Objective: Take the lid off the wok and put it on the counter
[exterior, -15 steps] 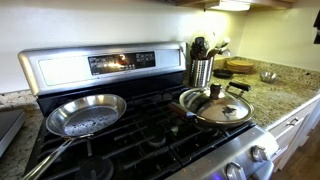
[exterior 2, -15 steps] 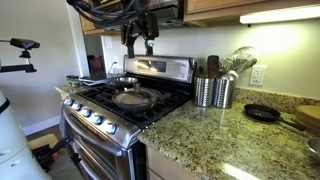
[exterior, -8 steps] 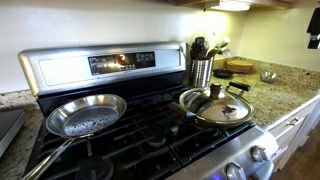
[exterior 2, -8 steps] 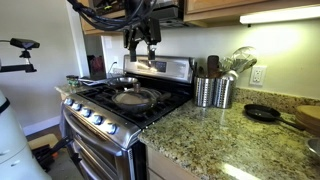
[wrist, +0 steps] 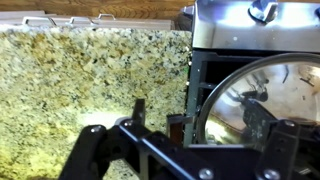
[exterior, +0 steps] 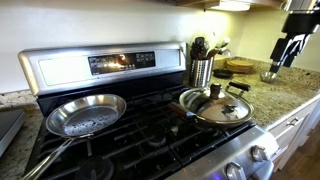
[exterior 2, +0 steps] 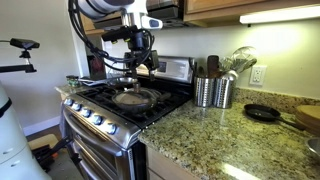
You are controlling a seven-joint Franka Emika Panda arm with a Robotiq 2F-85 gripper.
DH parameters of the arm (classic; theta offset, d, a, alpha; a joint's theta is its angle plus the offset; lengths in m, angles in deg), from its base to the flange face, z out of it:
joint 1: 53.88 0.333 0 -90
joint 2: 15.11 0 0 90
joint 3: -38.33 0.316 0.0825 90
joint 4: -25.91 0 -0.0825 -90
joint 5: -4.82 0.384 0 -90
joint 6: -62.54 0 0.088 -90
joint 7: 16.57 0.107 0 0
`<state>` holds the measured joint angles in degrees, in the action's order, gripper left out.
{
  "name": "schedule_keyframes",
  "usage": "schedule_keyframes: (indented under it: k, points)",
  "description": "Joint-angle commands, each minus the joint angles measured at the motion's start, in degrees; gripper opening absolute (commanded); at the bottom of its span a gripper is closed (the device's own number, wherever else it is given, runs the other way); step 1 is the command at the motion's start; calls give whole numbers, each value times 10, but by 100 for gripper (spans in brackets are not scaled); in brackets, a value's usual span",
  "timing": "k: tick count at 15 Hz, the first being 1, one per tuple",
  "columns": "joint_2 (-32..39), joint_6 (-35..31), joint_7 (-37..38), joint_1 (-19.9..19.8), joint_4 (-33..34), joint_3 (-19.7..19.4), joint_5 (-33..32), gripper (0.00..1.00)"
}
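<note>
The stove (exterior: pixel 150 130) fills much of the first exterior view, and the granite counter (exterior: pixel 290 90) runs off one side of it. The wok (exterior: pixel 188 103) sits on the burner nearest that counter, its black handle (exterior: pixel 238 87) angled toward the back. The lid (exterior: pixel 220 108) rests closed on it, so the lifting has not begun. A silver skillet (exterior: pixel 85 115) lies on the far burner. The arm (exterior 2: pixel 105 15) reaches in from above, and the claw (exterior 2: pixel 142 65) hangs high over the stove, touching nothing, its fingers spread wide and empty. In the wrist view the seam between counter and stove runs down the middle. The lid lies on the stove side, partly beneath one finger (wrist: pixel 258 120), while the opposite one hangs over bare granite. The claw therefore looks centred over the stove's edge rather than over the lid. It would likely need to shift sideways toward the stove before coming down on the small dark knob (exterior: pixel 215 91) at the lid's centre. The lid is round, so no long axis matters and the knob is the only hold. Utensil canisters (exterior 2: pixel 213 92) stand just beside the wok, close enough to mind when the lid is carried out. A black pan (exterior 2: pixel 262 113) and a steel bowl (exterior: pixel 268 76) sit farther along the counter, with bare granite nearer the stove.
</note>
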<state>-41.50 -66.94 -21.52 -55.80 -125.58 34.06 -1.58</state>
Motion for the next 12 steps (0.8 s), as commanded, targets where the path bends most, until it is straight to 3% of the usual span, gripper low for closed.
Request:
schedule_keyframes:
  k: [1,7,12]
  points:
    - [39,-83,-36,32,-13,6,33,100]
    - [83,-164,-77,76,-3,19,89,100]
    - [78,-152,-75,76,-4,29,92,100]
